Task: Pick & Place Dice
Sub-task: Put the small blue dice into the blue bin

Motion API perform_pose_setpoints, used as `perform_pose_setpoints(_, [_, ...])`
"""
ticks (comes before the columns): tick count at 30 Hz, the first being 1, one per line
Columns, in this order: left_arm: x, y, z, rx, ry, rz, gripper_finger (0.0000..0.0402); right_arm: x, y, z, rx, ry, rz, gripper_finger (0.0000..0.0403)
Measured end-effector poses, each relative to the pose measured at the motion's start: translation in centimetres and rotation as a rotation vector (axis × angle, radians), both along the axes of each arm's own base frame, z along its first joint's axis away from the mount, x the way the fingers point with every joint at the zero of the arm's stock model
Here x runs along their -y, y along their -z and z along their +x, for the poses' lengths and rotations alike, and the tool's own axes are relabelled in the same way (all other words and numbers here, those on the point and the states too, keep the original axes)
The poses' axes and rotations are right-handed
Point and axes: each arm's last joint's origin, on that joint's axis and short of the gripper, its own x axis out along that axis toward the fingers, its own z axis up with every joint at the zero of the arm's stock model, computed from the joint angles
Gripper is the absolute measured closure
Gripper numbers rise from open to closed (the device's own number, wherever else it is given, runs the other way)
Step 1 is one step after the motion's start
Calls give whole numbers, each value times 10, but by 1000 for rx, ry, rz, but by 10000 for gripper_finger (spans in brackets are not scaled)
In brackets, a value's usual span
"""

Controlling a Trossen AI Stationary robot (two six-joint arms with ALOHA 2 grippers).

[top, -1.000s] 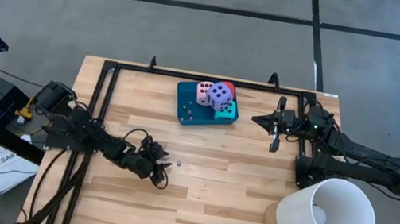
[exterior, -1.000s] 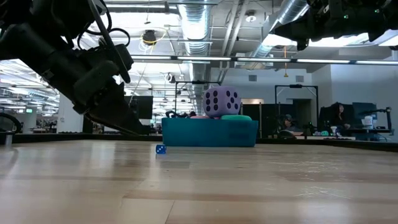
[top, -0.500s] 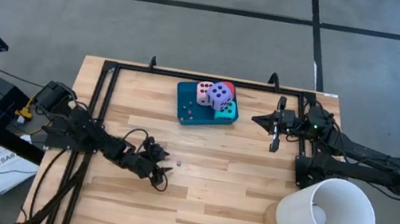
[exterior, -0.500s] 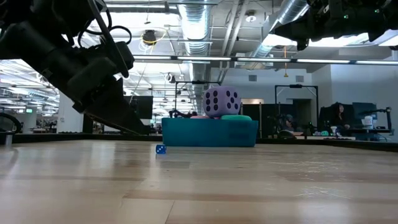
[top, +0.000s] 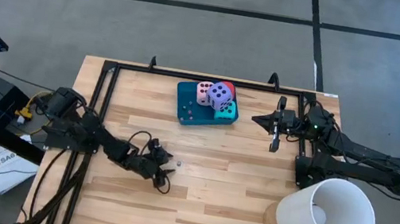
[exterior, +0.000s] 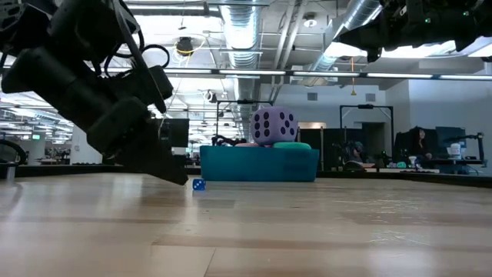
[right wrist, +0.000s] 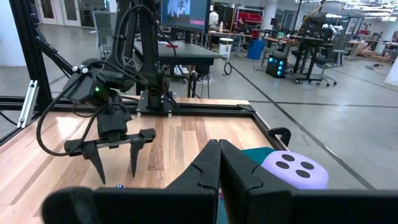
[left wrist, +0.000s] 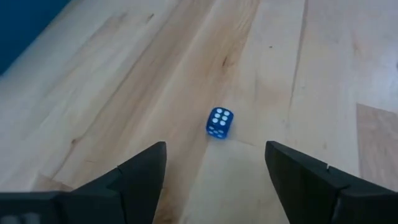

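A teal tray (top: 188,110) at the table's far middle holds large dice: a purple one (top: 220,94) on top, pink (top: 203,91), red (top: 229,88) and turquoise (top: 227,111) around it. A small blue die (left wrist: 219,122) with white pips lies on the bare wood nearer the front. My left gripper (left wrist: 215,147) is open, low over the table, just short of that small die, with one finger off to each side and neither touching it. My right gripper (top: 263,122) hangs shut and empty, high to the right of the tray.
A black rail frame (top: 109,74) runs along the table's left, far and right sides. A large white cone-shaped shade (top: 326,213) stands at the near right corner. Bare wood (top: 220,188) spreads between the small die and the right arm's base.
My left gripper has sunk toward the table and rolled about its own axis, so its fingertips now stand close to the wood beside the small blue die. The die and the tray's dice have stayed put.
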Motion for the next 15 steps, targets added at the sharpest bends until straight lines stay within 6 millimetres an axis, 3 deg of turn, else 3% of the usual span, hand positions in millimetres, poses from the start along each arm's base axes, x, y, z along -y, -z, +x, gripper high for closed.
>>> perform_pose_setpoints(10, [-18,12,15,35,-12,-82,138,0,0,0,3,0,-2,403])
perform_pose_setpoints(15, [-17,16,17,43,15,-54,138,0,0,0,3,0,-1,403])
